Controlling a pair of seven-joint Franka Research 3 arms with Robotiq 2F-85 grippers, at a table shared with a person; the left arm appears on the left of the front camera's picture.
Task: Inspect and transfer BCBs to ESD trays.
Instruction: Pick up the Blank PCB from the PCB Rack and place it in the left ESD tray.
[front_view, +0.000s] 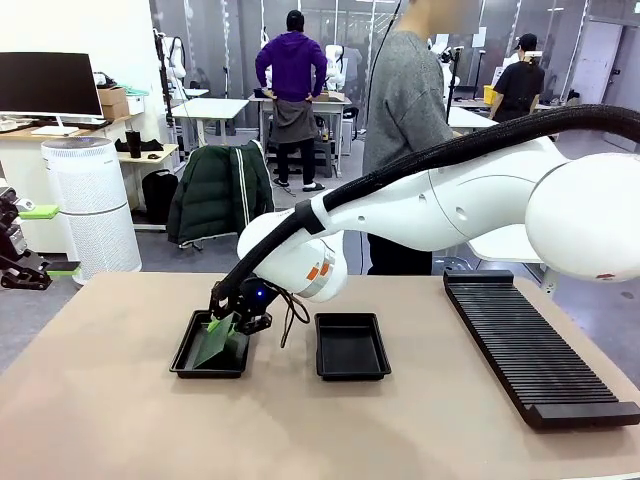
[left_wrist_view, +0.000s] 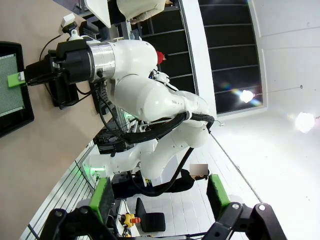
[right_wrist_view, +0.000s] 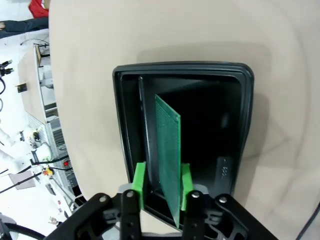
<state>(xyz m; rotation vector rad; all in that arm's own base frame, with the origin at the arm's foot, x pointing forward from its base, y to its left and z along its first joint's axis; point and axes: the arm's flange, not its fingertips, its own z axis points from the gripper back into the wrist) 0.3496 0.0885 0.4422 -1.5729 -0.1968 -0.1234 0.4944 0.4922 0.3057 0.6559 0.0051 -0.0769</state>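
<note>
Right end effector (right_wrist_view: 162, 189) half-spread, astride tilted BCB (right_wrist_view: 168, 145) in ESD tray (right_wrist_view: 182, 65); left end effector (left_wrist_view: 160, 189) fully spread.

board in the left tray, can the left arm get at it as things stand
Probably not: the right hand straddles the board in its tray, while the left hand sits off the table edge.

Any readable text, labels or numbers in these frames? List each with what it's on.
No text reads clearly.
Embossed mark on the floor of the ESD tray: too faint to read.
Small print on the right arm: blurred.
Its orange stickers: too small to read.
</note>
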